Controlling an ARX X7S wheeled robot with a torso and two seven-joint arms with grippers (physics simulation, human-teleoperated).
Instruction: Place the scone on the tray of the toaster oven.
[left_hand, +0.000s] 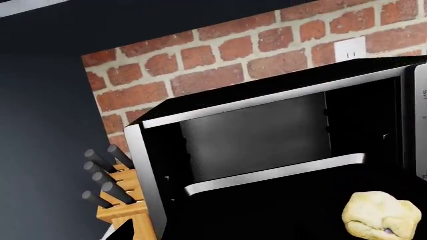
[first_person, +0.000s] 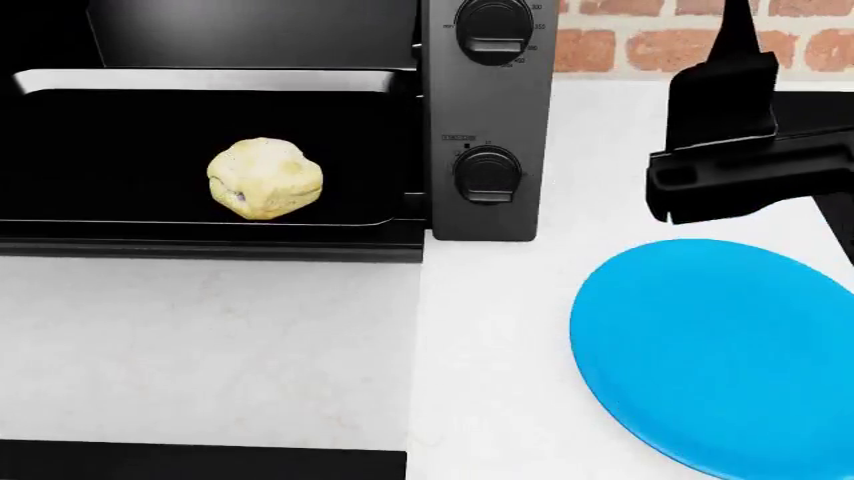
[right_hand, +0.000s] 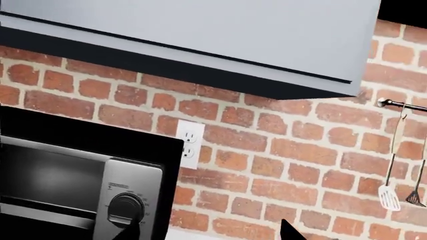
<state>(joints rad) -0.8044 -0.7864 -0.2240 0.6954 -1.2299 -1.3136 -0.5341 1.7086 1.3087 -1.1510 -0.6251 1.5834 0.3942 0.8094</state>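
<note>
Scone (first_person: 266, 178) is resting on tray (first_person: 120, 150) of toaster oven (first_person: 491, 120); placement is appearing complete, arms needing only withdrawal; end effector states cannot be told.

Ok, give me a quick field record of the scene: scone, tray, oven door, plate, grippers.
scone: resting on the tray, free of any gripper
tray: black, pulled out in front of the oven's opening
oven: door down, cavity open, two knobs on the side panel
plate: blue, bare, on the counter right of the oven
left gripper: not in view
right gripper: raised above the counter behind the plate; jaw state unclear
</note>
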